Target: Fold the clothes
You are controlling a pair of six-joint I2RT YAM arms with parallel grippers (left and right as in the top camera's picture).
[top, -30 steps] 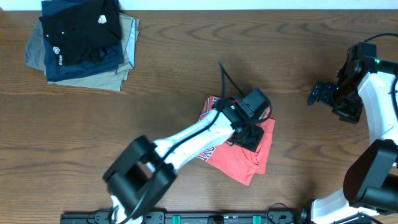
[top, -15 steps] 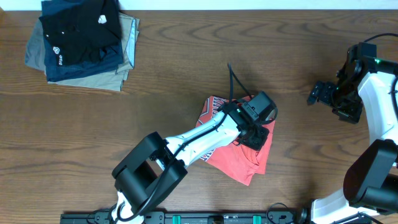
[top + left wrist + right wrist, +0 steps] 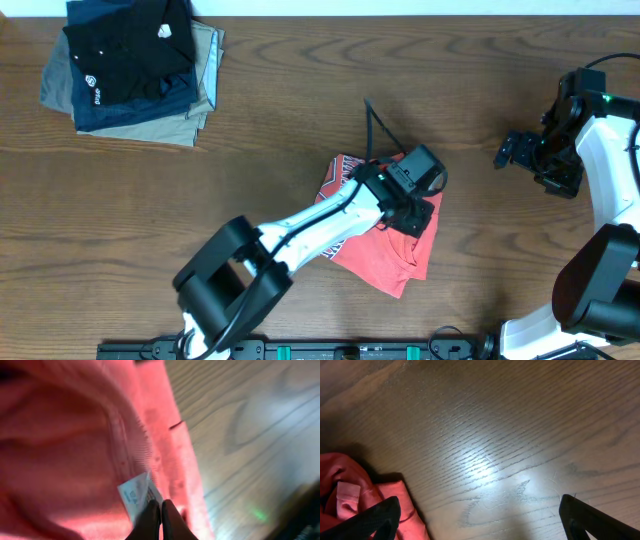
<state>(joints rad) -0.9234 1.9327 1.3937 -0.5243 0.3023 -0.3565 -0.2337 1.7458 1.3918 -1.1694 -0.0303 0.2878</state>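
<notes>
Two tools are noted. The left tool [image 3: 408, 214] is set down on the coral-red T-shirt [image 3: 395, 255], which lies bunched at the middle of the counter [image 3: 290, 110]. In the wrist view its fingers [image 3: 150, 521] are seen pressed together on collar cloth, just beside the white neck tag [image 3: 136, 496]. The right tool [image 3: 480, 520] is spread wide over bare wood, well apart from the shirt. A stack of folded garments [image 3: 130, 70], black, navy and light grey-blue, is recorded at the far left corner.
</notes>
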